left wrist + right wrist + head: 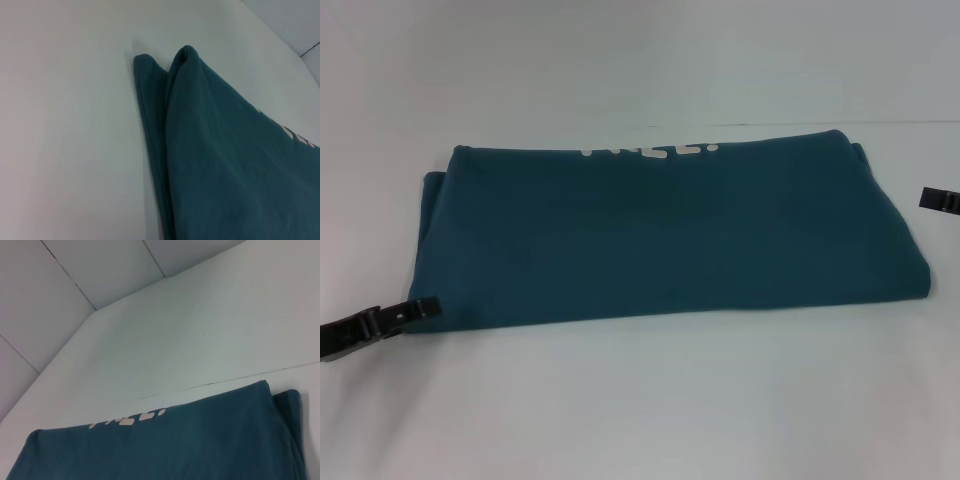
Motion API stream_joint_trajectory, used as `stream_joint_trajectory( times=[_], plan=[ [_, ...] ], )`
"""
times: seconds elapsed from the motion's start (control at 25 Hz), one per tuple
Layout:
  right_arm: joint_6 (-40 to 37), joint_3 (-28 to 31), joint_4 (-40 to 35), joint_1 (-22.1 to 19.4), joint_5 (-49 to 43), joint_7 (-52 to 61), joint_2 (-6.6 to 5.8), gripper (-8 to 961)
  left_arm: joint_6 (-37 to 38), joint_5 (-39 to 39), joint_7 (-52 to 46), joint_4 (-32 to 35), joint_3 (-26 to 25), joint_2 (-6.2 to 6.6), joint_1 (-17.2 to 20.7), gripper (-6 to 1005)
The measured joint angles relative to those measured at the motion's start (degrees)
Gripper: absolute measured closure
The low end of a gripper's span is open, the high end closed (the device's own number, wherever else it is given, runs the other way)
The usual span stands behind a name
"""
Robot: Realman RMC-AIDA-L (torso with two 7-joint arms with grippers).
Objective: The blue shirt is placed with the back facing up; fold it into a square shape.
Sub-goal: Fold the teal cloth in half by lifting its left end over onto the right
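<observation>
Teal blue shirt (670,235) lies folded; you see left gripper (395,318) touching its near-left corner, right gripper (938,200) just beside its right edge; jaw states unreadable.

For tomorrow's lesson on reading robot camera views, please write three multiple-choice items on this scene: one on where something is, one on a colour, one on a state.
1. Where does the left gripper sit in the head view?
A. at the near left corner of the blue shirt
B. over the shirt's middle
C. at the far edge of the table

2. What colour is the lettering on the shirt?
A. red
B. cream
C. black

3. In what state is the shirt?
A. hanging in the air
B. crumpled in a ball
C. folded into a wide, flat rectangle

Answers:
1 A: the dark fingertips meet the cloth's near left corner, while the right gripper is by the right side.
2 B: pale cream letters peek out along the far fold.
3 C: it lies flat with layered edges showing at its ends.
</observation>
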Motion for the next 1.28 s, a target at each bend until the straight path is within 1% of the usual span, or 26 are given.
stream_joint_trajectory(
  times=[0.12,0.36,0.92,1.12,1.28],
  plan=[
    [0.0,0.2,0.0,0.0,0.0,-0.1,0.0,85,-0.2,0.0,0.0,-0.6,0.2,0.0,-0.2,137],
    [-0.1,0.5,0.0,-0.2,0.0,-0.1,0.0,84,-0.8,-0.1,0.0,-1.3,2.2,0.0,-0.9,137],
    [0.0,0.6,0.0,-0.3,0.0,-0.2,0.0,84,0.0,-0.4,0.0,-0.5,2.3,0.07,-1.7,138],
    [0.0,0.6,0.0,-0.3,0.0,-0.2,0.07,84,0.0,0.0,-0.9,1.0,2.2,0.63,-0.8,138],
    [0.0,0.6,0.0,-0.3,0.0,-0.2,0.08,84,0.0,0.0,-1.6,1.9,2.0,0.62,0.0,138]
  ],
)
